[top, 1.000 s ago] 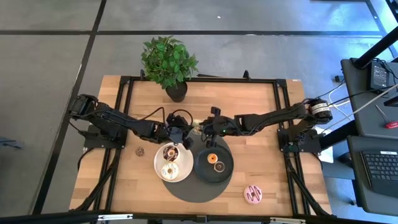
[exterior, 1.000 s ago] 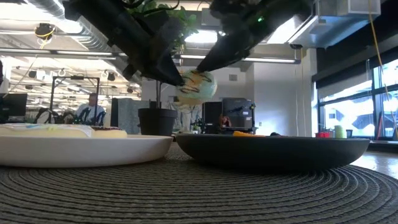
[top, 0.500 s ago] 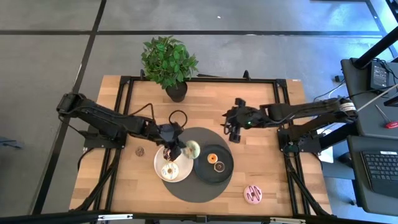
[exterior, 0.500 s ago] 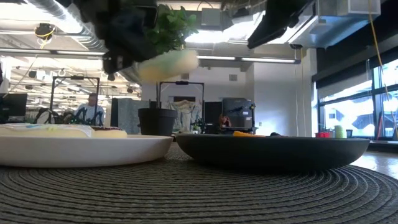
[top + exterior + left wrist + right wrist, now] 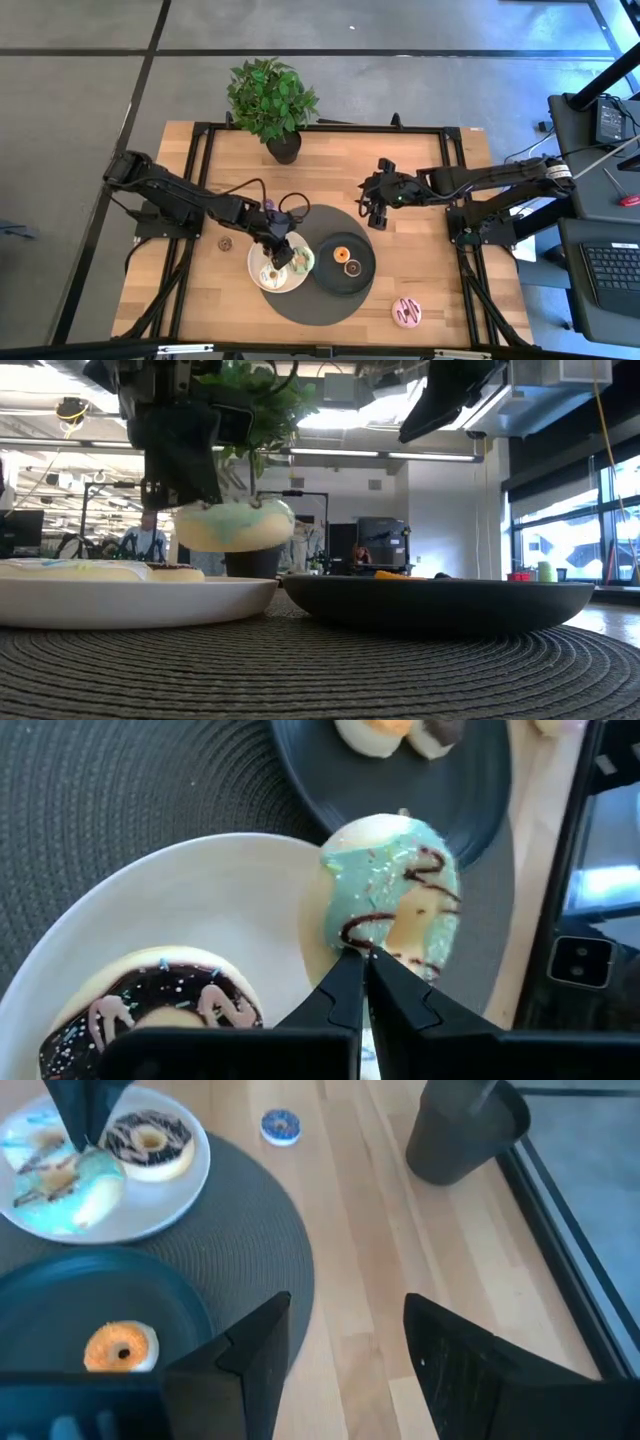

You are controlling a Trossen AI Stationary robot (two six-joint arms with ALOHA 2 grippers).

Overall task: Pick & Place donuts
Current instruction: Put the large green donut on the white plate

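Note:
My left gripper [image 5: 284,254] is shut on a mint-green iced donut with chocolate drizzle [image 5: 301,260], just over the right side of the round white plate [image 5: 253,268]. In the low view the green donut [image 5: 235,525] lies level, a little above the white plate [image 5: 130,600]. A chocolate-iced donut [image 5: 150,1010] and a pale one [image 5: 271,274] rest on the white plate. Two small donuts, one of them orange [image 5: 342,255], sit in the black plate [image 5: 322,275]. My right gripper [image 5: 375,208] is open and empty above the bare wood, right of the mat's far edge. My left gripper pinches the green donut by the edge of its ring [image 5: 358,942] between its two shut fingers [image 5: 345,985], coming from above and pointing down. The donut hangs roughly level below the fingertips, lifted clear just above the white plate.
A round dark woven mat [image 5: 320,305] lies under both plates. A pink donut [image 5: 406,312] lies on the wood near the right front, a small blue one [image 5: 281,1125] behind the white plate. A potted plant [image 5: 283,148] stands at the far edge.
A second ago both grippers met at the green donut above the mat's far side. The right gripper let go and drew back toward the table's right. The left gripper carried the donut toward the near edge and down over the white plate, and the donut now lies level.

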